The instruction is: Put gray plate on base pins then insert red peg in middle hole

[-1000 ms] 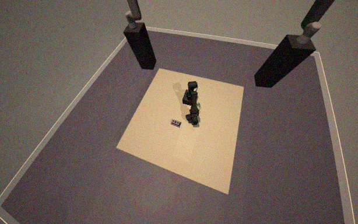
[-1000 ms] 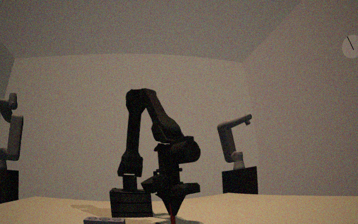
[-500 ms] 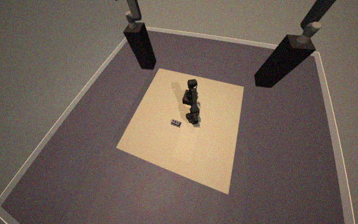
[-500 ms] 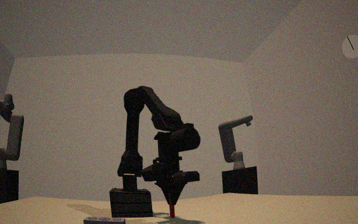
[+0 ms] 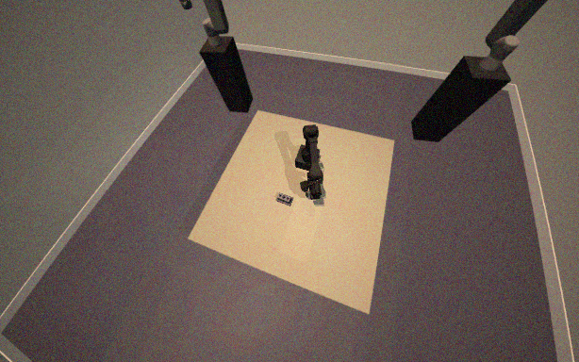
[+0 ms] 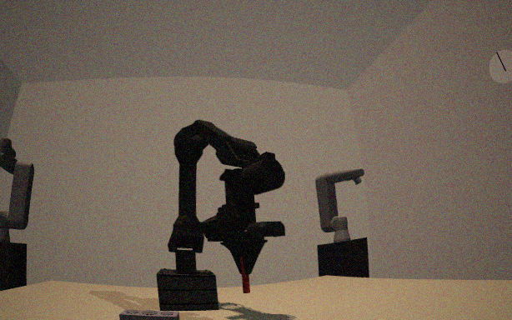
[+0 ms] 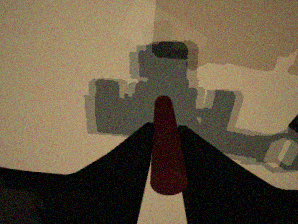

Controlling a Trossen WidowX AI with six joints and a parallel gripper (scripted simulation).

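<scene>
My gripper (image 6: 246,270) (image 7: 165,131) points down and is shut on the red peg (image 6: 246,284) (image 7: 169,155). The peg stands out below the fingertips, nearly upright, and is held above the table. The gray plate (image 5: 280,197) (image 6: 149,317) shows with its row of holes up and looks level on the base. In the exterior view it is at the bottom edge, left of the gripper and partly cut off. The pins and the gap between plate and base are too small to tell. The plate is outside the wrist view.
The light table top (image 5: 264,226) (image 6: 375,300) carries the arm's black pedestal (image 6: 188,292), behind the plate. The arm's shadow falls under the gripper. Two other arms on dark pillars (image 5: 228,77) (image 5: 459,101) stand beyond the table top.
</scene>
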